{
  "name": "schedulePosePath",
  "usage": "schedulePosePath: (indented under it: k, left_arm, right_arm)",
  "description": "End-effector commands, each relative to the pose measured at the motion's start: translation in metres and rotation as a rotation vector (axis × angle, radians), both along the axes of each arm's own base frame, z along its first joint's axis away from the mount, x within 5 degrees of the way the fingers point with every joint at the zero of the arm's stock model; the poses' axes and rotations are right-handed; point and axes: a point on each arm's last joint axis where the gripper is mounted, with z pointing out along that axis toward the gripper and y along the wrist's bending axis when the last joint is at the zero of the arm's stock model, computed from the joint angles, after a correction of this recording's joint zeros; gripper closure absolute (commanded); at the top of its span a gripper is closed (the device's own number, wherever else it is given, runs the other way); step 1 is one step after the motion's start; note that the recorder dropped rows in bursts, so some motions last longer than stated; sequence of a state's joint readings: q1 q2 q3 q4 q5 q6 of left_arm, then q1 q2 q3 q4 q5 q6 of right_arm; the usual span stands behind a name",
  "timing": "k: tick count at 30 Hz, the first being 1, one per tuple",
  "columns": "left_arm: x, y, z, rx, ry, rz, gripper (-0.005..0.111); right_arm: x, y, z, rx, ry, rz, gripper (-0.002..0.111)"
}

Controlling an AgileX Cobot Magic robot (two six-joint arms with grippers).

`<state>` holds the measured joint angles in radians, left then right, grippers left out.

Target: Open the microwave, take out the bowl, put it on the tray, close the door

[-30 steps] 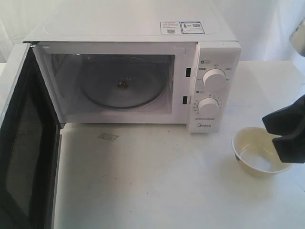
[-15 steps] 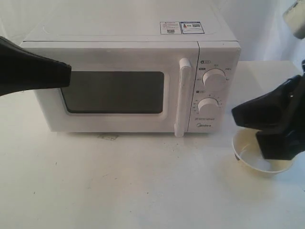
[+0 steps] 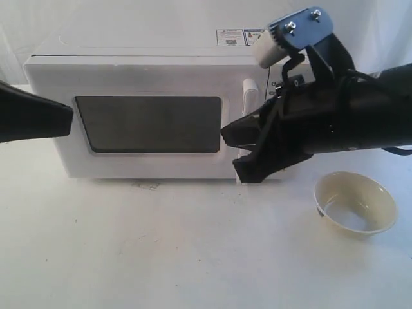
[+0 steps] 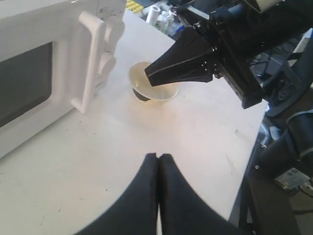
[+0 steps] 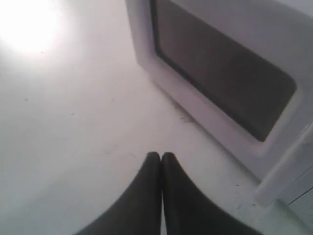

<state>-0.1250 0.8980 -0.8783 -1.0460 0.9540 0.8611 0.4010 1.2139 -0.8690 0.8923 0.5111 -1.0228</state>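
Observation:
The white microwave (image 3: 148,71) stands with its door (image 3: 151,125) closed; the bar handle (image 3: 249,90) is partly hidden by my right arm. My right gripper (image 3: 226,135) is shut and empty. It reaches across the dial panel, its tip in front of the door's right edge. The cream bowl (image 3: 355,203) sits on the table to the right of the microwave, clear of both grippers. Off the door's left edge my left gripper (image 3: 69,120) is also shut on nothing. The left wrist view shows the bowl (image 4: 141,84) behind the right gripper (image 4: 147,76). The tray is out of view.
The white table (image 3: 193,244) spreads in front of the microwave. Its edge (image 4: 254,142) shows in the left wrist view, with dark equipment and cables beyond it. A white backdrop hangs behind the microwave.
A second ago the door stood open with the cavity empty; it was shut by half a second ago. Since then my right arm has swung left from the bowl across the dial panel.

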Motion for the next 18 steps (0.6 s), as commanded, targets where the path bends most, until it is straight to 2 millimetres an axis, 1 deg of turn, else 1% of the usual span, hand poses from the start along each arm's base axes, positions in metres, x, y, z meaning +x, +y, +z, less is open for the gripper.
schedulePosePath:
  k: [1,8,12,16,18]
  left_arm:
    - [-0.013,0.005,-0.008,-0.026,-0.007,0.111,0.107]
    - [-0.041,0.016,-0.027,-0.044,-0.034,0.245,0.107]
    - [-0.056,0.025,-0.035,0.012,-0.011,0.340,0.107]
    - [-0.072,0.038,-0.040,0.097,-0.019,0.462,0.107]
    - [-0.079,0.042,-0.041,0.117,-0.027,0.497,0.107]
  right_arm:
    - [0.019,0.006,-0.008,-0.025,-0.099,-0.097,0.108]
    - [0.032,0.024,-0.009,-0.101,-0.327,-0.189,0.108]
    - [0.045,0.025,-0.015,-0.123,-0.360,-0.254,0.108]
    - [0.059,0.032,-0.027,-0.163,-0.350,-0.251,0.108]
    - [0.065,0.035,-0.030,-0.171,-0.351,-0.257,0.108]
